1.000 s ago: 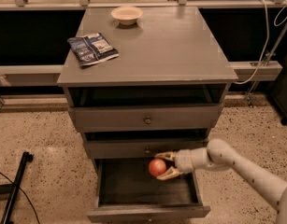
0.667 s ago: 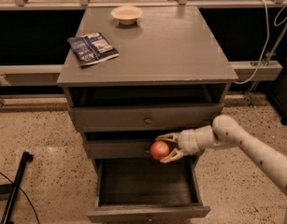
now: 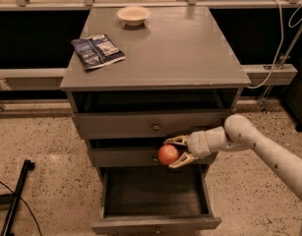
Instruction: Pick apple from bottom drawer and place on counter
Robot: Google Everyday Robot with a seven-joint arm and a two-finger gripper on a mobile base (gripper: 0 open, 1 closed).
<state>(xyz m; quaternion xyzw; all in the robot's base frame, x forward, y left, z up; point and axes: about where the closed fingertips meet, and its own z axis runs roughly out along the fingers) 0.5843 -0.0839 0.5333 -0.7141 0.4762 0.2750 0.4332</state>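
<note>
Where the gripper sits: the gripper [image 3: 173, 153] hangs out in front of the chest, level with the face of the middle drawer [image 3: 122, 157], over the open bottom drawer and a little right of the chest's midline.
Grip: its two pale fingers [image 3: 178, 140] are closed on the apple, one over the top and one underneath, spread only as wide as the fruit.
Apple: the apple [image 3: 167, 154] is red with a lighter blush. It is held in the air just before the middle drawer's front, and I cannot tell whether it touches the wood. It is clear above the bottom drawer's floor and well below the counter.
Arm: the arm [image 3: 268, 154] comes in from the lower right, bends beside the chest's right side, and its wrist points left.
Bottom drawer: the bottom drawer [image 3: 155, 224] is pulled well out, its dark inside seen from above and its front panel nearest the camera.
Middle drawer: its front sits close to the frame, and the apple partly hides its knob.
Top drawer: the top drawer [image 3: 116, 124] has a small round knob [image 3: 155, 127] at its middle and a dark gap above it.
Counter: the counter [image 3: 170, 48] is a flat grey top with overhanging edges.
Bowl: a cream bowl [image 3: 134, 14] stands upright near the counter's back edge, left of centre.
Bag: a dark blue bag [image 3: 97, 51] lies flat and skewed near the counter's left edge, well apart from the bowl.
Floor: the speckled floor [image 3: 47, 146] has a black stand [image 3: 16, 200] on it to the chest's left.
Cable: a pale cable [image 3: 281, 38] hangs beside the rail on the right.
</note>
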